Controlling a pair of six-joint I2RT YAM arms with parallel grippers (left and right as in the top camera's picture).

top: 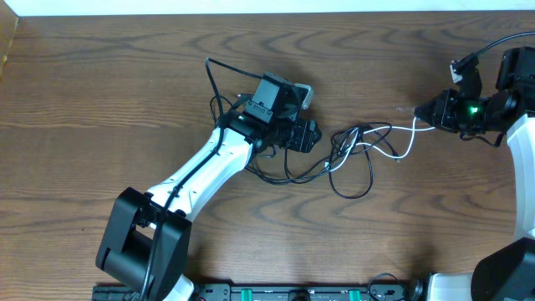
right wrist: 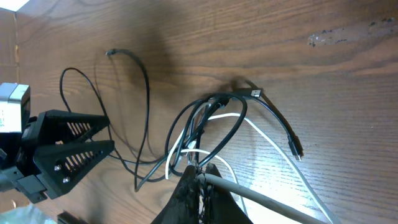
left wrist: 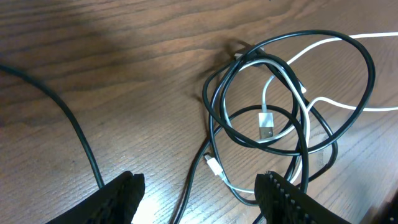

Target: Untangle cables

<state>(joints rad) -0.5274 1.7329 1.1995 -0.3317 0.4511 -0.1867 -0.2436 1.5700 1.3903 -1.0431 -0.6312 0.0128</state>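
Note:
Black cables (top: 365,177) and a white cable (top: 405,154) lie tangled in loose loops at the table's middle. My left gripper (top: 315,135) is open just left of the tangle. In the left wrist view its fingers (left wrist: 202,200) straddle a black strand, with the black loops (left wrist: 351,45) and the white cable's plug (left wrist: 266,124) just ahead. My right gripper (top: 420,114) is shut on the white cable, which runs in a slack curve from the tangle to it. The right wrist view shows its jaws (right wrist: 200,179) pinching the white cable (right wrist: 268,140) beside the black loops (right wrist: 231,132).
One black cable strand (top: 209,82) loops out behind my left arm toward the far side; its free end (right wrist: 112,53) lies on bare wood. The left gripper (right wrist: 68,149) shows in the right wrist view. A cardboard edge (top: 7,42) stands at the far left.

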